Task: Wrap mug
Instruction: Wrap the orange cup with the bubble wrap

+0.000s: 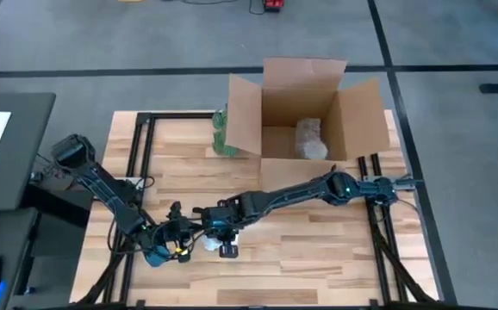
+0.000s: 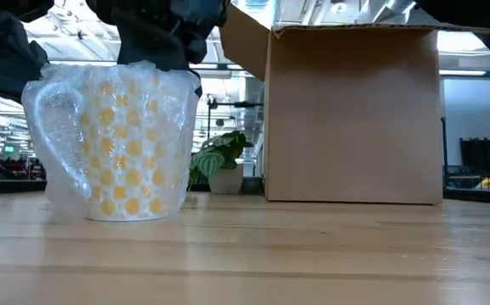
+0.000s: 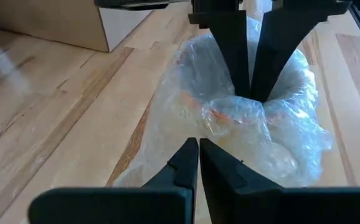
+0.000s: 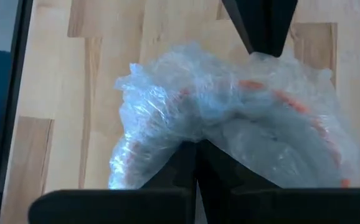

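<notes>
Meeting low over the near table edge in high view: left gripper (image 1: pixel 177 244) and right gripper (image 1: pixel 225 245), bundle between them. Low view: mug (image 2: pixel 126 144), yellow-dotted rather than white, upright on table (image 2: pixel 313 254) under bubble wrap (image 2: pixel 54 127), cardboard box (image 2: pixel 355 114) behind. Left wrist: fingers shut, pinching wrap, probably holding film at the mug's outer side. Right wrist: likewise closed on wrap at rim, likely pinning it.

We see a robot lab or workshop, wooden bench (image 1: pixel 318 258) on a metal frame, grey taped floor (image 1: pixel 146 39), open hall with ceiling lights (image 2: pixel 482 42).
</notes>
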Available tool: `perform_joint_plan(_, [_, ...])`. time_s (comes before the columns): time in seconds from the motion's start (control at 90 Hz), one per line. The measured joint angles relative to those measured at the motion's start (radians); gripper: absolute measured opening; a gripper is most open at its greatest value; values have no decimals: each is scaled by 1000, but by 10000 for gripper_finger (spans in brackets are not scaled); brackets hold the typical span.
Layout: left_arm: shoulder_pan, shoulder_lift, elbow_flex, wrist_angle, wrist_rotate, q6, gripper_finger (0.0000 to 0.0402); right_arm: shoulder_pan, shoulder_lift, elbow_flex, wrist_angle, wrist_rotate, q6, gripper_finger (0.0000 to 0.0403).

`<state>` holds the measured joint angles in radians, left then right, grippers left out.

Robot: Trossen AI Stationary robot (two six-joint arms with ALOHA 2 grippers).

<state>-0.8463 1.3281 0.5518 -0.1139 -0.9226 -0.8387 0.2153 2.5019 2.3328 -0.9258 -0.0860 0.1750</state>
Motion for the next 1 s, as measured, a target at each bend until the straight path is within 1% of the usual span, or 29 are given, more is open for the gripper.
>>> perform_joint_plan(0.267, [0,0,0,0,0,-3,0,1,-35,17,-10,3,-19,0])
perform_joint_plan(0.433, [0,0,0,0,0,-3,0,10,-85,15,-30,26,-26,0])
perform_joint_plan(0.556, [0,0,0,0,0,-3,0,18,-114,18,-55,69,-26,0])
perform_joint_plan(0.633, [0,0,0,0,0,-3,0,19,-115,18,-92,91,-11,0])
perform_joint_plan(0.767, [0,0,0,0,0,-3,0,18,-109,14,-147,92,25,0])
perform_joint_plan(1.0, [0,0,0,0,0,3,0,11,-73,-42,-100,82,39,0])
